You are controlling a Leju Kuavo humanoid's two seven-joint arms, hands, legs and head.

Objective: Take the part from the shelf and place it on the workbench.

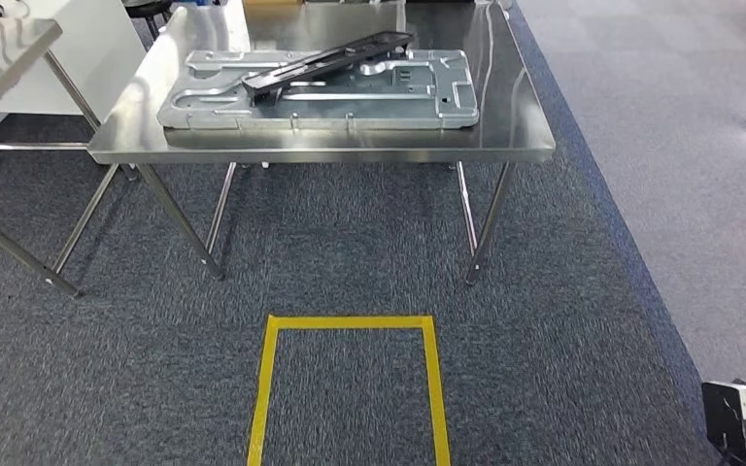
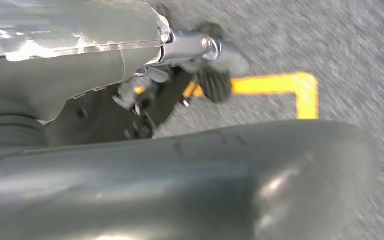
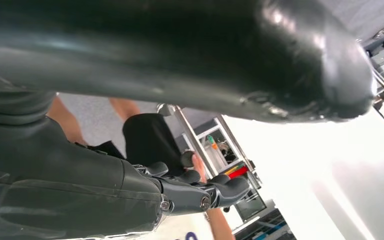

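1. Head view: the steel counter (image 1: 350, 146) fills the upper centre of the frame, its near edge running straight across. On it lies a grey stamped panel (image 1: 369, 102), and the black part (image 1: 325, 63) rests slantwise on top, its far end reaching past the panel's far edge. Below the counter is open carpet, with a yellow tape square (image 1: 348, 325) at bottom centre. A second counter (image 1: 0, 49) cuts into the upper left.
2. Left wrist view: the left robot hand (image 2: 207, 62) hangs over carpet and a yellow tape corner (image 2: 300, 92), fingers open, holding nothing.
3. Right wrist view: the right robot hand (image 3: 205, 192) shows fingers open, empty; a person (image 3: 145, 135) stands beyond.
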